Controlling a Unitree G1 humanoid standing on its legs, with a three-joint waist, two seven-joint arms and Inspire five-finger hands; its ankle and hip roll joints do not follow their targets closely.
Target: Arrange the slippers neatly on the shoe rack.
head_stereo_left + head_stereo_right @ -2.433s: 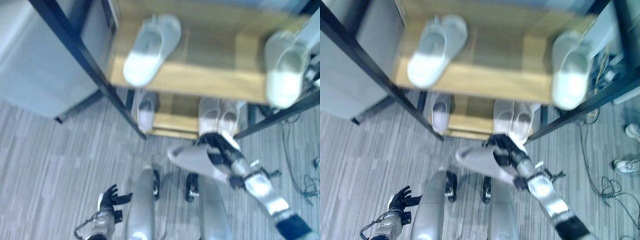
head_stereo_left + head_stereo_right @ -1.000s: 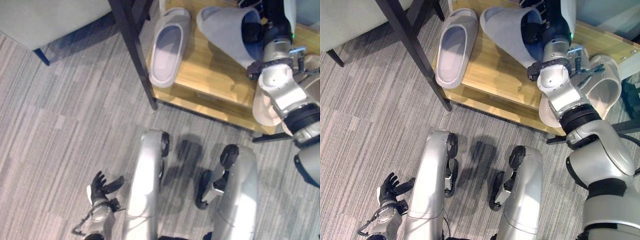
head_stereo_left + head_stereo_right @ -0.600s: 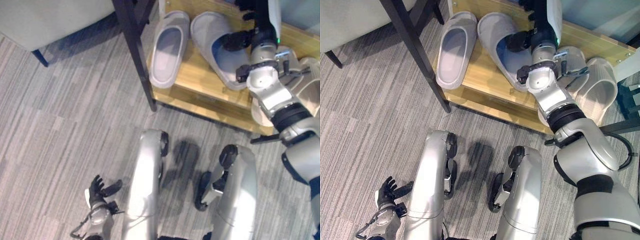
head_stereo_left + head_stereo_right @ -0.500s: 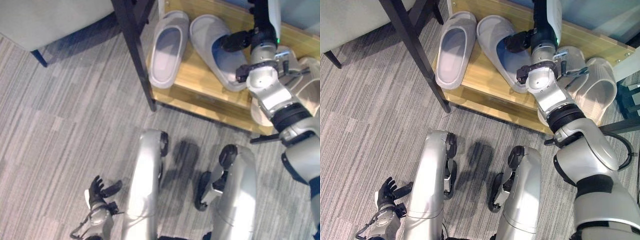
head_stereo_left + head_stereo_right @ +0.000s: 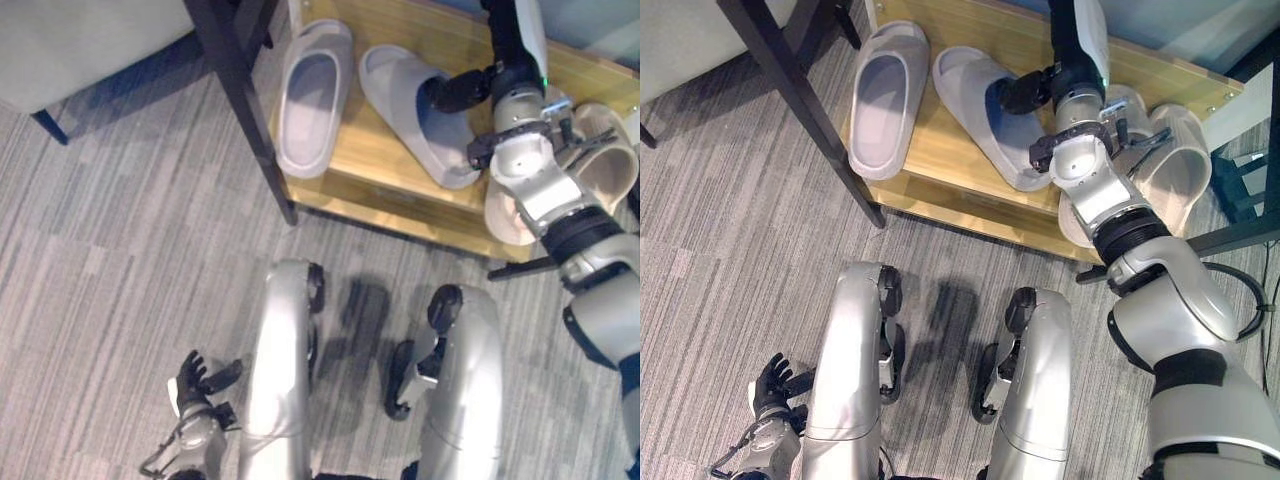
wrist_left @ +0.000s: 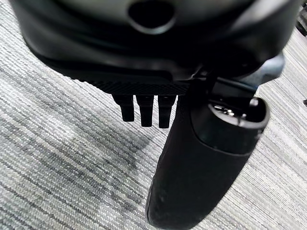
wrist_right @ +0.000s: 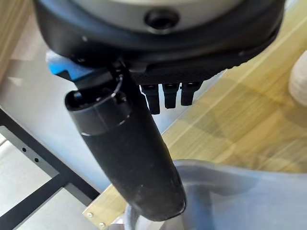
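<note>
four grey slippers point(image 5: 883, 100), one wooden shoe rack point(image 5: 940, 160), one dark post point(image 5: 800, 105)

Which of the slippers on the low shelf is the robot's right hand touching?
The grey slipper second from the left, lying slanted on the wooden shelf. The right hand reaches into its opening; the other slippers lie untouched.

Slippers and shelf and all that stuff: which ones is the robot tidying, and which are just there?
For the job:
grey slipper under the right hand
grey slipper beside it
beige slippers
shoe rack

Just there:
left hand, idle above the carpet
</note>
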